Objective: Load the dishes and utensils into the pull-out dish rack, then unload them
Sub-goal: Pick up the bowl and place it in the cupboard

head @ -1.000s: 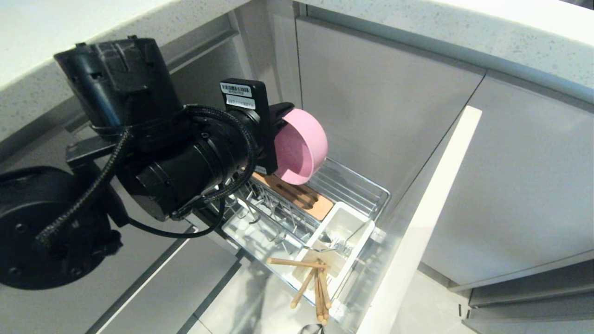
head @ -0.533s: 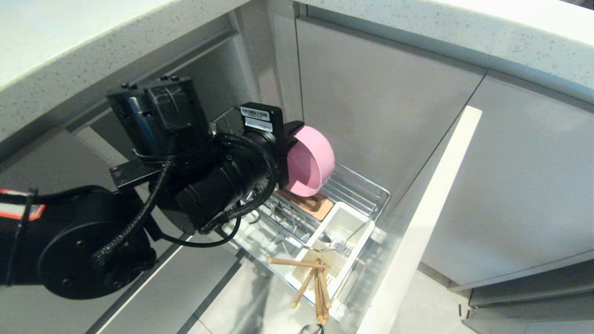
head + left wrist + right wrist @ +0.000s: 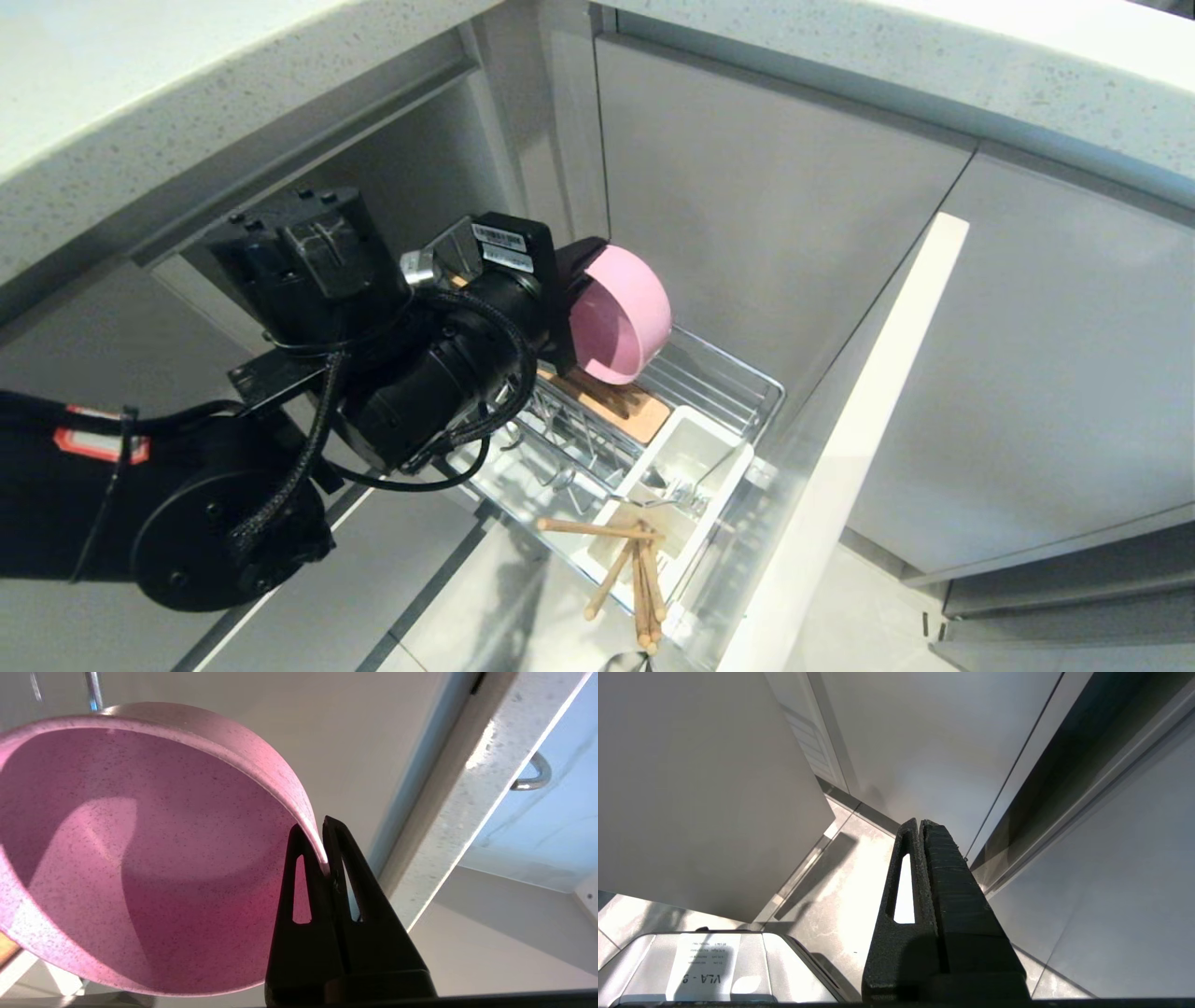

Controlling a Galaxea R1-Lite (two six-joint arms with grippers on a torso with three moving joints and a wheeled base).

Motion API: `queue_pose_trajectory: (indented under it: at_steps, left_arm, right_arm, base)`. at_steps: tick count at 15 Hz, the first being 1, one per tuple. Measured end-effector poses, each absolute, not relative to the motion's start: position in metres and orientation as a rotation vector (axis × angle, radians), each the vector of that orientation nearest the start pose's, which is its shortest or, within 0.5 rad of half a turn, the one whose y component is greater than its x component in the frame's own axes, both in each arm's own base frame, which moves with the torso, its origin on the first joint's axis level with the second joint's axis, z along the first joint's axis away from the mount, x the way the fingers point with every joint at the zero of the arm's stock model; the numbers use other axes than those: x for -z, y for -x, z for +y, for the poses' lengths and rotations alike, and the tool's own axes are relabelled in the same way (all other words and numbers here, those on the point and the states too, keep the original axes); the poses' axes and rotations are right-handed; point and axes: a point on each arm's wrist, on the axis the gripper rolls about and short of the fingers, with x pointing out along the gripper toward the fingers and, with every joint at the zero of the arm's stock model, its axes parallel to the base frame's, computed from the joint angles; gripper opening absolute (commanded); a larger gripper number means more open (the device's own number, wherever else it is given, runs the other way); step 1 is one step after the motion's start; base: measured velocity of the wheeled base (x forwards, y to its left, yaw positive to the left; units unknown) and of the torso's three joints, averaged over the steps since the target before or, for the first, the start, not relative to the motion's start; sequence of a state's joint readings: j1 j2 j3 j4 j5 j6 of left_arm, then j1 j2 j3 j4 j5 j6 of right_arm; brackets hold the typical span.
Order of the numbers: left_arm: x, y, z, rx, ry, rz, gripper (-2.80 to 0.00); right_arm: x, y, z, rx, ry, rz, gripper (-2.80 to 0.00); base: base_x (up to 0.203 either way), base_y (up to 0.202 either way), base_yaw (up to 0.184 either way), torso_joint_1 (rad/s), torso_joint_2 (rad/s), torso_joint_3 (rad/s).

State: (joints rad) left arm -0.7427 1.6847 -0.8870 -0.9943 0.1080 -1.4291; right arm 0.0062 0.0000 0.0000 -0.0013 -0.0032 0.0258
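The pink bowl (image 3: 621, 313) hangs on its side above the back of the pull-out dish rack (image 3: 747, 378), over the slotted wood strip (image 3: 635, 411). My left gripper (image 3: 586, 259) is shut on the bowl's rim. In the left wrist view its fingers (image 3: 301, 896) pinch the thin edge of the bowl (image 3: 140, 858). Wooden chopsticks (image 3: 639, 569) stick out of the white utensil box (image 3: 695, 443) at the rack's front, and a silver utensil (image 3: 674, 490) lies in it. My right gripper (image 3: 920, 823) is shut and empty, parked low over the floor.
The rack's pale front panel (image 3: 840, 448) stands to the right of the basket. Grey cabinet doors (image 3: 766, 205) wall in the back and right, and a speckled countertop (image 3: 140, 84) overhangs on the left. Upright chrome prongs (image 3: 569, 439) fill the rack's middle.
My left arm has sunk and swung in towards the rack. The bowl in its grip has shifted a little right and down, closer to the wood strip.
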Motion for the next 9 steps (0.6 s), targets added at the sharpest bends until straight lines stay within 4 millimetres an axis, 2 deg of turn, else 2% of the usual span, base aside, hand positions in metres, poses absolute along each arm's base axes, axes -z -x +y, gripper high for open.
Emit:
queue_pose_trajectory:
  at_steps: [3, 9]
  left_arm:
    - [-0.238, -0.236, -0.205, 0.714, 1.461, 0.278, -2.8]
    - [-0.226, -0.246, -0.206, 0.722, 1.459, 0.273, -2.8]
  right_arm:
    - [-0.076, 0.023, 0.0, -0.003, -0.026, -0.001, -2.8]
    - [-0.076, 0.023, 0.0, -0.003, -0.026, -0.001, -2.8]
  base:
    - [0.0, 0.0, 0.0, 0.0, 0.0, 0.0]
    - [0.0, 0.0, 0.0, 0.0, 0.0, 0.0]
